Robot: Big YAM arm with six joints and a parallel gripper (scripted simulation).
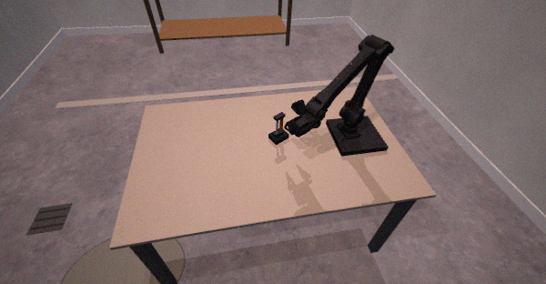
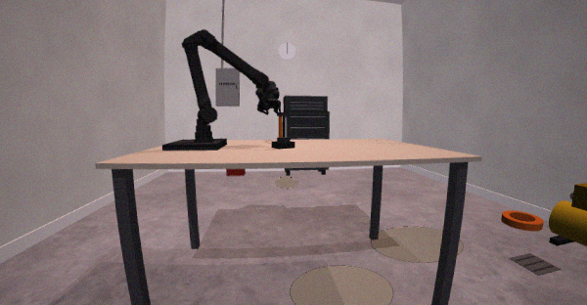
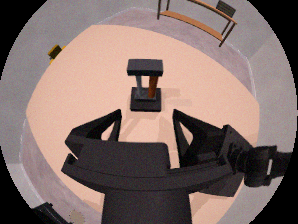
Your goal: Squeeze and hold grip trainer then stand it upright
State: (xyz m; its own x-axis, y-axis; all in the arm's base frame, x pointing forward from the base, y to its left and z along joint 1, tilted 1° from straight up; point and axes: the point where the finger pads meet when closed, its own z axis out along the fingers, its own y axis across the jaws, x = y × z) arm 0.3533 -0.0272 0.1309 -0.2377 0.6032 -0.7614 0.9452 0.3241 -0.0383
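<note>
The grip trainer [image 1: 280, 127] stands upright on the table on its dark base, with a dark top plate, a thin grey bar and a thicker orange-brown foam bar between them. It also shows in the exterior view [image 2: 282, 132] and in the wrist view [image 3: 145, 86]. My gripper [image 1: 290, 128] is open and empty, just to the right of the trainer and apart from it. In the wrist view my gripper [image 3: 147, 112] has its two fingers spread, with the trainer a short way beyond the fingertips, not between them.
The arm's black base plate [image 1: 357, 136] sits at the table's right side. A wooden shelf unit [image 1: 218, 8] stands on the floor behind the table. A dark cabinet [image 2: 306, 116] stands by the far wall.
</note>
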